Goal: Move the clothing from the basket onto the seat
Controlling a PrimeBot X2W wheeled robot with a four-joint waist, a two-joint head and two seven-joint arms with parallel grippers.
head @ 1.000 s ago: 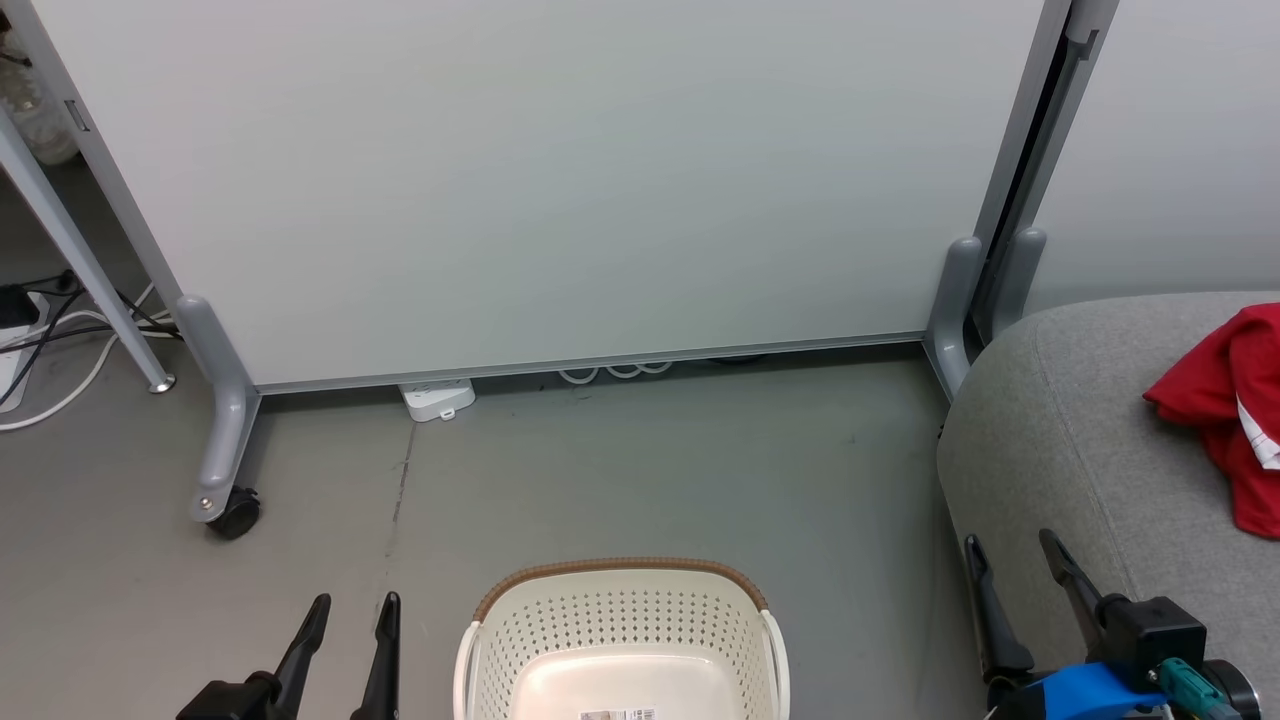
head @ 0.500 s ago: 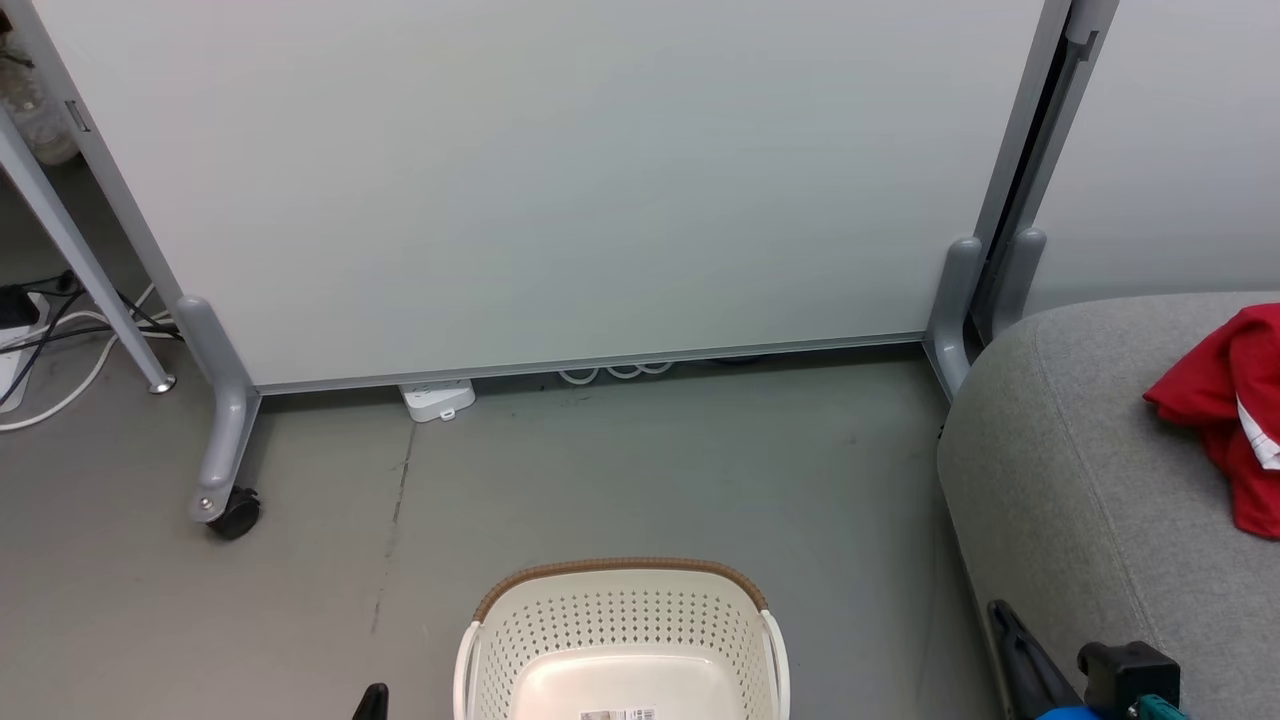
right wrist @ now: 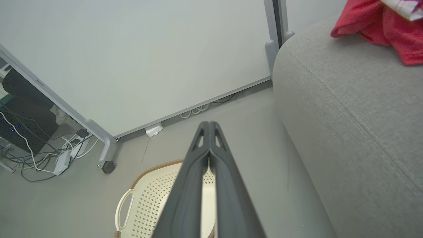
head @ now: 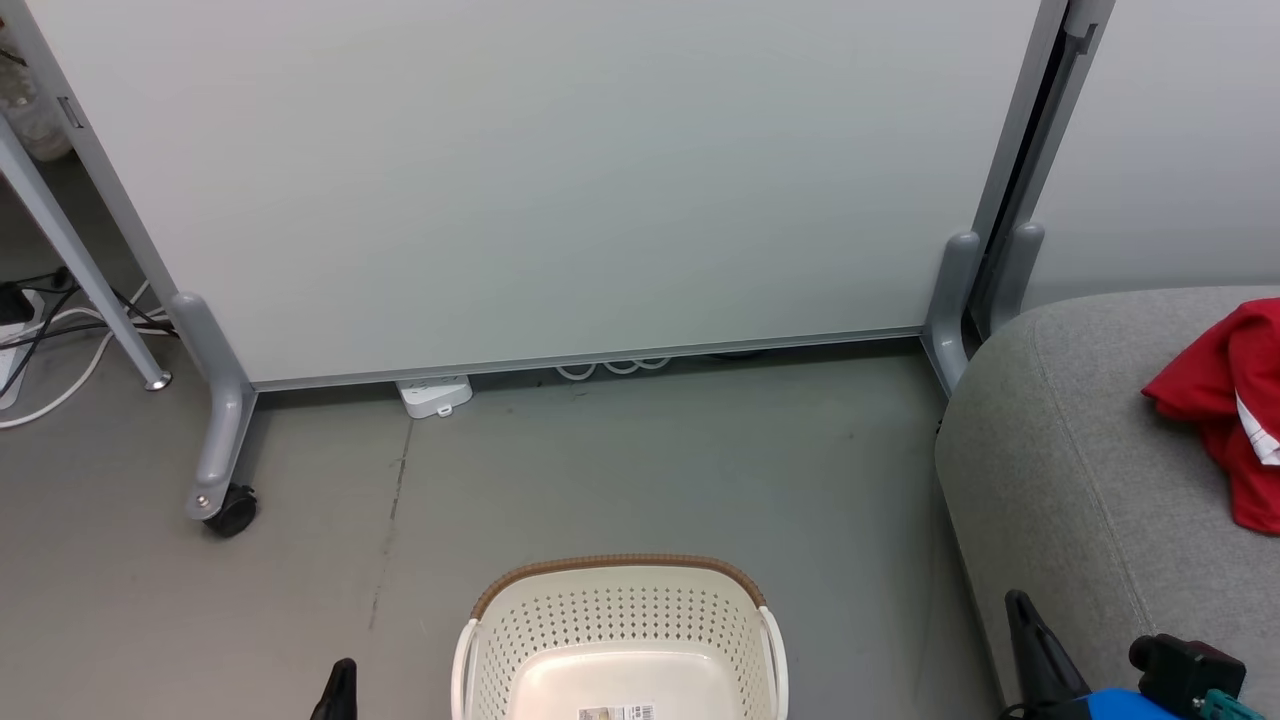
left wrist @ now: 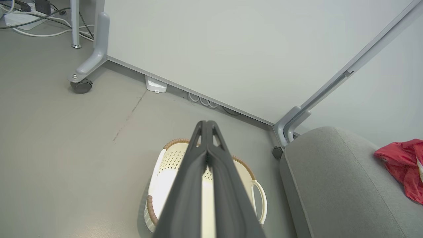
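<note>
Clothing [head: 1235,420] bunched on seat [head: 1060,450], basket [head: 620,610] looks bare. Soft, light, limp, I judge; I'd pinch a raised fold. Jaws of left gripper [left wrist: 206,123] and right gripper [right wrist: 209,123] pressed together, empty.

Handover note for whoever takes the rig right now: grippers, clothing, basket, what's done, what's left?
Left gripper: shut, empty, beside the basket.
Right gripper: shut, empty, beside the seat.
Clothing: red heap on the seat, cut off by the frame edge, so the piece count is unclear.
Basket: on the floor; the part of its inside that shows is bare except for a label.
Done: nothing yet, apparently.
Left: the whole transfer of the clothing from the seat to the basket.
</note>
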